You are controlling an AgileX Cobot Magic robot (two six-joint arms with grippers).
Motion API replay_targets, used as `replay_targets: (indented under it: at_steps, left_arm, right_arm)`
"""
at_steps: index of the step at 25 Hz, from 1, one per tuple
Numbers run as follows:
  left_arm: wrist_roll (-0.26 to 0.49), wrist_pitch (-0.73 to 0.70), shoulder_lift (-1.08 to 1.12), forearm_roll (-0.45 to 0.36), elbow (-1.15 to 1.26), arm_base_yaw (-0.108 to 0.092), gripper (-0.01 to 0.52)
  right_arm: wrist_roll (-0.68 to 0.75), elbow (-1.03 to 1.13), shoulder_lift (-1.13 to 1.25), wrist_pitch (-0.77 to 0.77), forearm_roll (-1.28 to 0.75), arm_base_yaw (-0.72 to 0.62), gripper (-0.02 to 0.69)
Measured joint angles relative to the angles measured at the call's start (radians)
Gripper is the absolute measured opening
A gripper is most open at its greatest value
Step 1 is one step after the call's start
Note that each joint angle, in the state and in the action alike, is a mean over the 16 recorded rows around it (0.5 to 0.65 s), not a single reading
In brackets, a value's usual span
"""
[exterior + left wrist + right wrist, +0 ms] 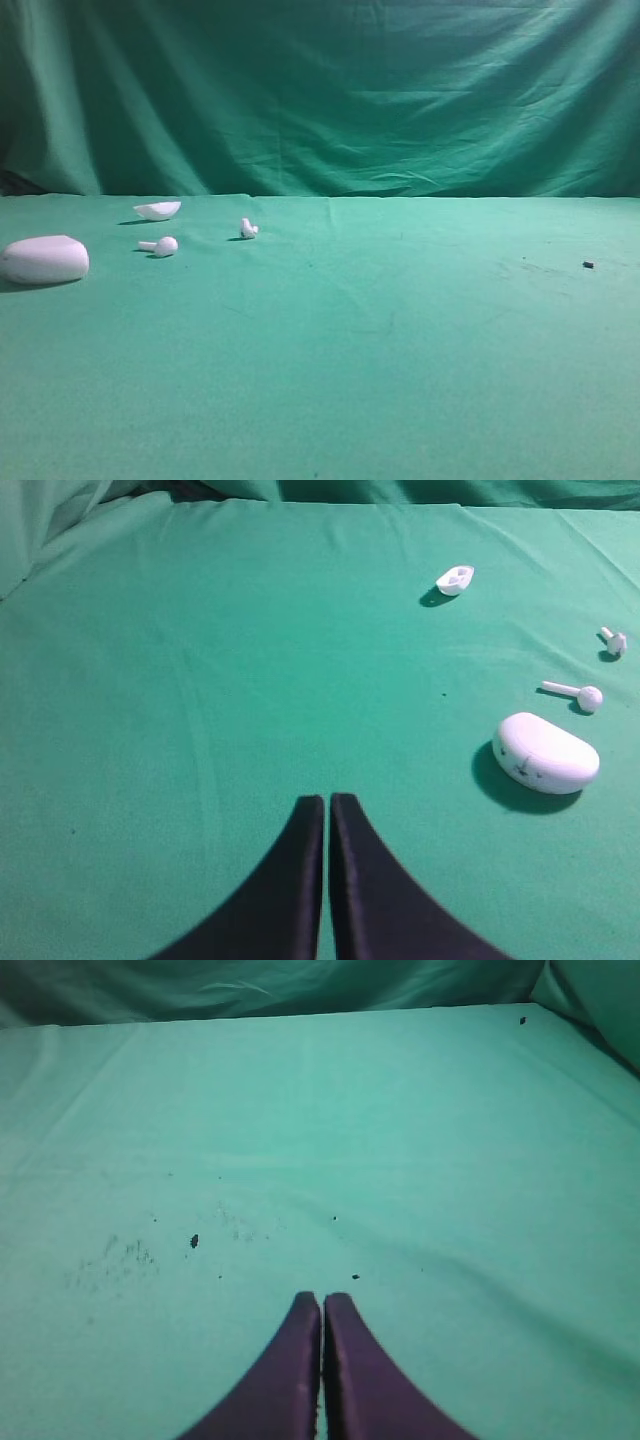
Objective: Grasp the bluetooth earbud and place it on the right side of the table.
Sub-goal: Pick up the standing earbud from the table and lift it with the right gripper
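Left wrist view shows the left fingers [327,802] clenched on nothing and the bluetooth earbud [614,640] far off to their right on the table [250,660], past the case [546,753], so spread them before reaching.

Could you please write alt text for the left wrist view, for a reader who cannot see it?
The shut left gripper hangs over the table; at right lie a white case, a ball-headed earbud, the bluetooth earbud and a lid-like shell.
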Motion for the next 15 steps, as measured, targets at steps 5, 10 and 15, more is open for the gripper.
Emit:
replay_targets:
  at_steps: [5,10,15]
  left_arm:
    - [0.0,0.0,0.0,0.0,0.0,0.0,0.0]
    - [0.0,0.0,0.0,0.0,0.0,0.0,0.0]
    - [0.0,0.0,0.0,0.0,0.0,0.0,0.0]
  right_arm:
    - [0.029,0.001,0.0,-0.173,0.032,0.0,0.0]
    - [0.067,-0.018,0.005,-0.38,0.073,0.0,0.0]
    - [0.099,-0.113,0.075,-0.452,0.116,0.0,0.0]
